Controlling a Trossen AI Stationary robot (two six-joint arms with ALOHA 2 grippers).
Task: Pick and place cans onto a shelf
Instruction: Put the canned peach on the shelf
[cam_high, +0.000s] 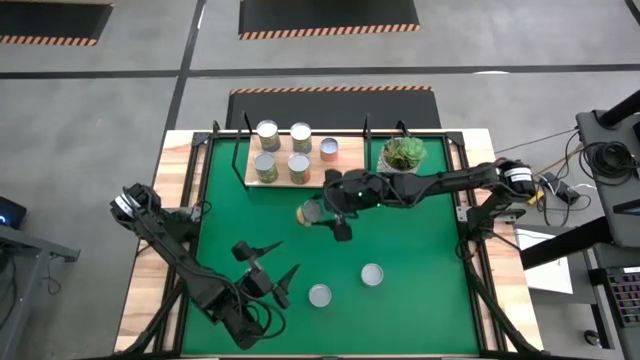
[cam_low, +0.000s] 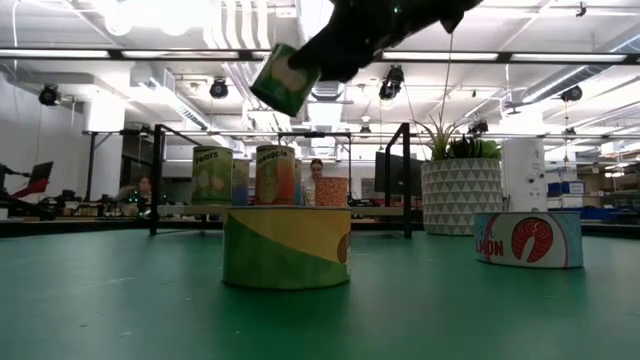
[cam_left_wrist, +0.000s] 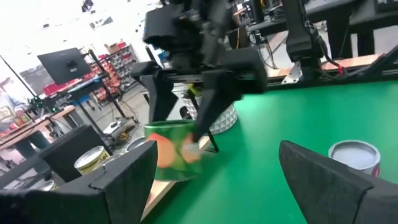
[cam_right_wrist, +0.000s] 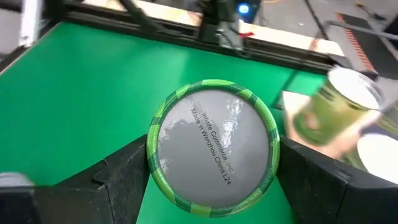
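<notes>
A green-labelled can (cam_right_wrist: 213, 146) hangs above the green mat (cam_high: 420, 290) near its middle, with my right gripper (cam_high: 322, 215) shut on it; the low view shows the can (cam_low: 287, 80) tilted and high up. The light-wood shelf (cam_high: 285, 182) on its black wire frame stands at the far edge and bears several cans (cam_high: 283, 150). Two more cans (cam_high: 372, 274), (cam_high: 320, 295) stand upright on the mat nearer the front. My left gripper (cam_high: 268, 258) waits open at the near left, pointing toward the held can (cam_left_wrist: 174, 152). My right gripper pinches the can's curved side wall (cam_right_wrist: 154, 152) between its two fingers (cam_right_wrist: 118, 177), one on each side. The fingers come from the table's right, slanting a little down. The can's silver end faces back toward the wrist. The can is tilted and lifted clear of the mat.
A white pot with a green plant (cam_high: 403, 153) stands at the far right, beside the shelf. The salmon-labelled can (cam_low: 530, 238) and the green-yellow can (cam_low: 286, 247) stand between my arms. Bare mat lies left of the shelf and along the front edge.
</notes>
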